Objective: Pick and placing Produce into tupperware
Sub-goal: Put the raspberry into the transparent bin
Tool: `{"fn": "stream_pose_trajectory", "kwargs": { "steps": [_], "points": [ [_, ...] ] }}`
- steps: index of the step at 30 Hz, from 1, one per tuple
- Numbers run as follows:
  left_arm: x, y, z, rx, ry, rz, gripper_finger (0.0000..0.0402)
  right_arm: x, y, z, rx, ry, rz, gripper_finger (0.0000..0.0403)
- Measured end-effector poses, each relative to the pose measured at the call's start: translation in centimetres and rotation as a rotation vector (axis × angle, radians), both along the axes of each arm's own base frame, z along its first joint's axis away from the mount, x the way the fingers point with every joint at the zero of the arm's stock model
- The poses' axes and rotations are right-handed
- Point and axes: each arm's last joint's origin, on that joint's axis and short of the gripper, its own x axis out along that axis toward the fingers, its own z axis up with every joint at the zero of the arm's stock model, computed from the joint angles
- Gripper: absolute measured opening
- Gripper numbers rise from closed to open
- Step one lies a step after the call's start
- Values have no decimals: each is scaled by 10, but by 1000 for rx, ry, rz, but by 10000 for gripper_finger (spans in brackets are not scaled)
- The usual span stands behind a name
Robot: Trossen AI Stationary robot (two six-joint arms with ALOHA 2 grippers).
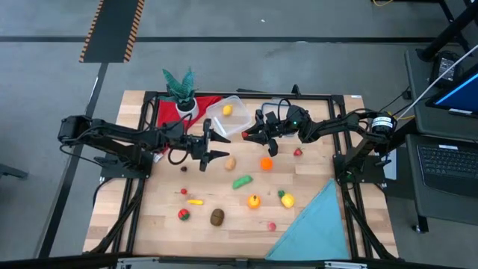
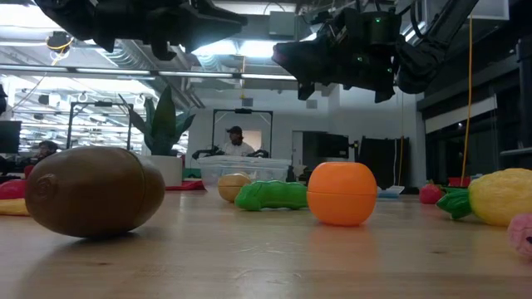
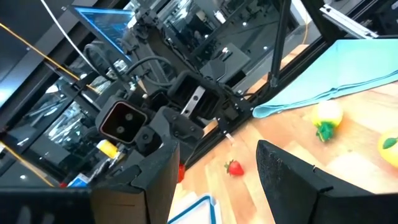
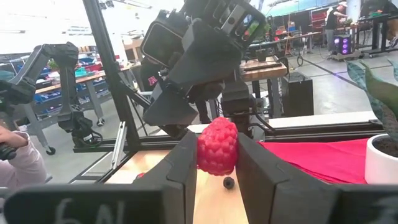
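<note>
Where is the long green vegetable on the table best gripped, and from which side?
Grip the green vegetable at its middle, across its narrow width, coming down from above: it lies flat, long and slim, with bare table around it.

Red raspberry seen between dark fingers. Orange fruit, green pod, brown kiwi noted on pale wood table. Red cloth, light-blue cloth, white pot, yellow lemon recorded.

Overhead, table-level and two wrist views share table.
</note>
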Motion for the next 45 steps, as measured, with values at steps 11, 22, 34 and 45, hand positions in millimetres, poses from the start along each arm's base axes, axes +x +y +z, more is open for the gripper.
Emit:
{"fn": "stream_pose_trajectory", "kwargs": {
  "steps": [11, 22, 34, 45],
  "points": [
    [4, 2, -6, 150, 18, 81, 206, 8, 11, 9, -25, -33, 38, 90],
    [13, 6, -15, 201, 25, 172, 206, 17, 23, 13, -60, -36, 9, 90],
    [13, 5, -14, 217, 17, 172, 206, 49, 20, 2, -22, -35, 40, 90],
    [13, 7, -14, 221, 26, 236, 206, 55, 19, 6, -23, -46, 60, 90]
  ]
}}
